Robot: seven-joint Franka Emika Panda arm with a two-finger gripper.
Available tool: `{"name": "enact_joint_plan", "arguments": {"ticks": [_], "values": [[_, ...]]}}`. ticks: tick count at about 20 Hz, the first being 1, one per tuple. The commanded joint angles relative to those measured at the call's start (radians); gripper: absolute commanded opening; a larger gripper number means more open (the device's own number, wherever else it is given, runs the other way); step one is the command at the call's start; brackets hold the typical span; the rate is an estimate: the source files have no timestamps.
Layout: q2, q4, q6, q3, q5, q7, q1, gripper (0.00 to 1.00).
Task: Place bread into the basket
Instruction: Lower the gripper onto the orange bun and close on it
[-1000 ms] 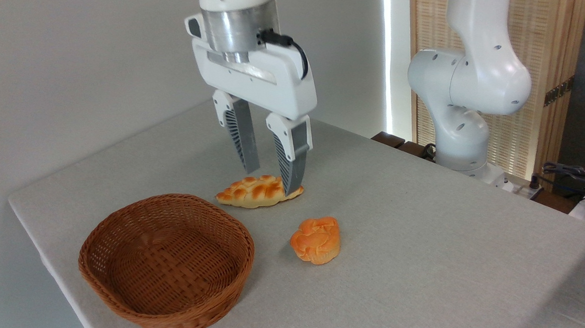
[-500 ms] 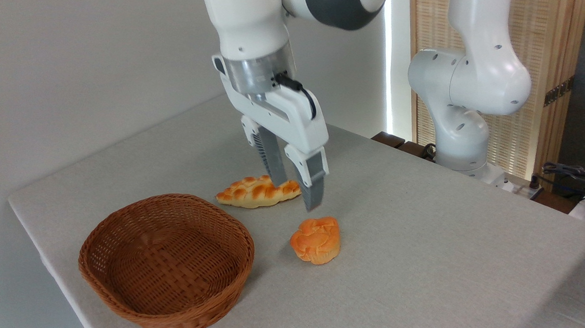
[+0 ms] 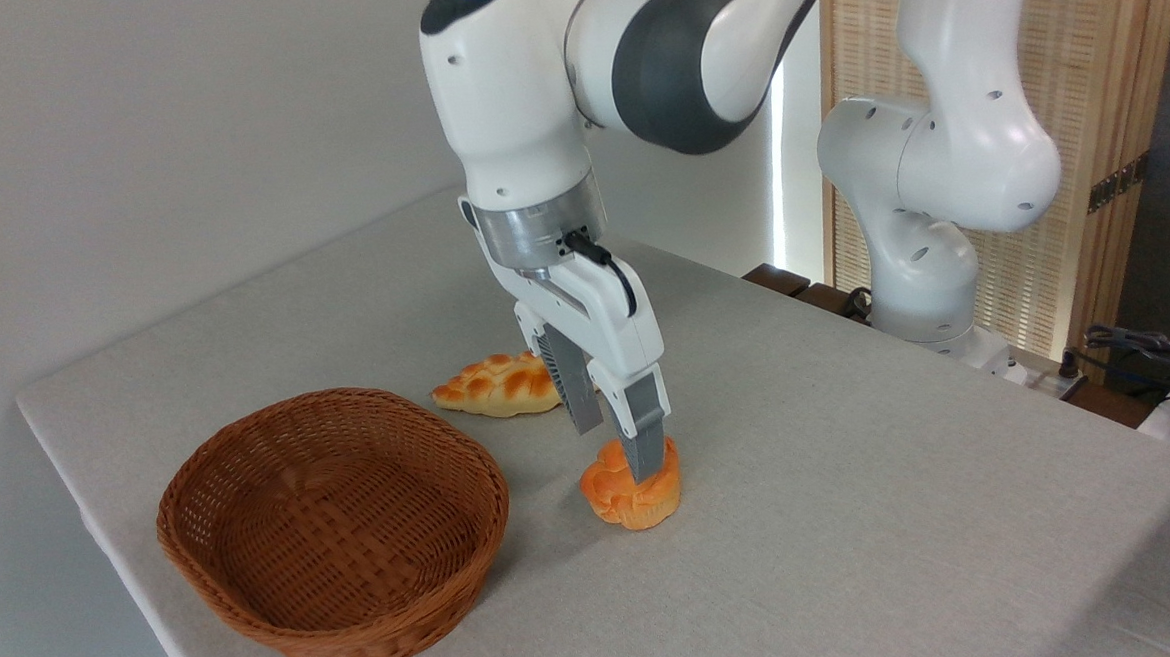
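The bread (image 3: 624, 492), a small lumpy orange bun, lies on the grey table to the right of the basket. My gripper (image 3: 617, 454) hangs right over it with its jaws open. The near finger (image 3: 643, 436) reaches down in front of the bun's top, the far finger (image 3: 576, 394) stands behind it on the left. Whether either finger touches the bun I cannot tell. The basket (image 3: 451, 456), round, shallow and of brown wicker, stands empty at the front left.
A long braided golden loaf (image 3: 493, 384) lies behind the gripper, partly hidden by the fingers. The arm's white base (image 3: 926, 250) rises at the table's right back edge. The table's left edge (image 3: 83, 495) runs close to the basket.
My gripper has come down and forward to the right, from above the braided loaf to just over the orange bun. Its jaws have stayed open; nothing on the table has moved.
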Motion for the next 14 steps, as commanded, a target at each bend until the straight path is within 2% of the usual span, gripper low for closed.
{"name": "enact_joint_plan", "arguments": {"ticks": [1, 4, 10, 14], "values": [[-0.022, -0.036, 0.02, 0.012, 0.016, 0.016, -0.018, 1.0], [-0.024, -0.046, 0.02, 0.012, 0.056, 0.016, -0.018, 1.0], [-0.02, -0.082, 0.032, 0.012, 0.058, 0.016, -0.03, 1.0], [-0.019, -0.13, 0.126, 0.012, 0.058, 0.016, -0.031, 1.0]]}}
